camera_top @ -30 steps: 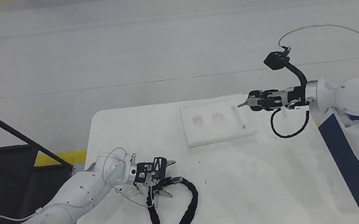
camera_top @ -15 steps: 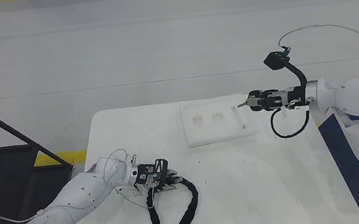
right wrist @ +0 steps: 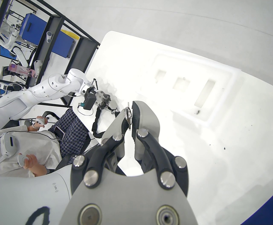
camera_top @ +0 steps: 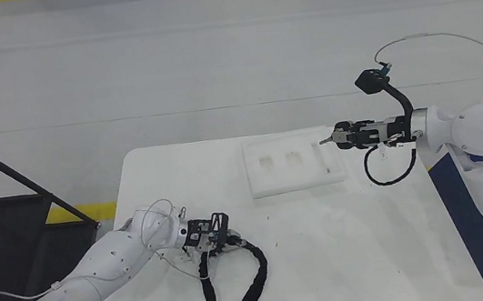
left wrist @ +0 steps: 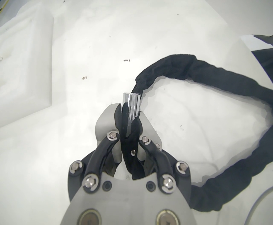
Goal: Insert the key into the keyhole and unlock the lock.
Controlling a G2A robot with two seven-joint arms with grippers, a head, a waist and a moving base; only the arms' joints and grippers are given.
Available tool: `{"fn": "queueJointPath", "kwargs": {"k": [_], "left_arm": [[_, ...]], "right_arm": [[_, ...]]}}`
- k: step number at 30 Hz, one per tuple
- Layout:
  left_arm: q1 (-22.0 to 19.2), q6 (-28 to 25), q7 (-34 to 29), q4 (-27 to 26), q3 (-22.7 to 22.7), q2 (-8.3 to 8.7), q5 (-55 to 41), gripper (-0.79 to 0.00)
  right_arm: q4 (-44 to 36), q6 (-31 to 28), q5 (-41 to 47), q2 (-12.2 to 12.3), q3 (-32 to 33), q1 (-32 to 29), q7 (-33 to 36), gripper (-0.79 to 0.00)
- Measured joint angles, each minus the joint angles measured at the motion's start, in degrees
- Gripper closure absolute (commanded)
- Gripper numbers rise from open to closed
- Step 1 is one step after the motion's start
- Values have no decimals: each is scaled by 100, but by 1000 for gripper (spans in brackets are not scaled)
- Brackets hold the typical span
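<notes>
Top looks down; wrist cameras close (table [camera_top: 374,252] shared).

A white bench [camera_top: 356,255] stands on a grey floor [camera_top: 210,54]. A white foam tray [camera_top: 305,179] lies flat on the bench, near the far edge and about in the middle. The tray has two small square holes [camera_top: 266,161] side by side and one long slot [right wrist: 204,93]. Little dark specks [left wrist: 127,60] dot the bench top. A black metal rack [camera_top: 8,255] stands beside the bench. A yellow stripe [camera_top: 80,212] runs on the floor by the rack. A blue cabinet [right wrist: 37,23] stands farther off.
</notes>
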Motion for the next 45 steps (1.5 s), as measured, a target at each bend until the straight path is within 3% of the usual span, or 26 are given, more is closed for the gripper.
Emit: {"fn": "queueJointPath", "kwargs": {"k": [10,16,26,35,41,45], "left_arm": [[-11,-329,778,92,-279,37,-415,0],[-91,-454,1058,-141,-362,-11,-619,0],[-517,-482,1023,-692,-488,-166,-805,0],[-792,-587,917,-879,-360,-486,-1285,0],[-941,-580,924,-807,-196,-783,-1441,0],[-992,-304,1047,-614,-191,-998,-1603,0]], "right_arm": [[0,0,0,0,0,0,0,0],[-42,43,53,2,-165,-64,174,0],[-423,900,789,23,-355,-51,1035,0],[-1035,1353,646,194,76,-316,1528,0],[-1084,1672,761,251,306,-576,1242,0],[-1170,1929,830,290,500,-789,995,0]]}}
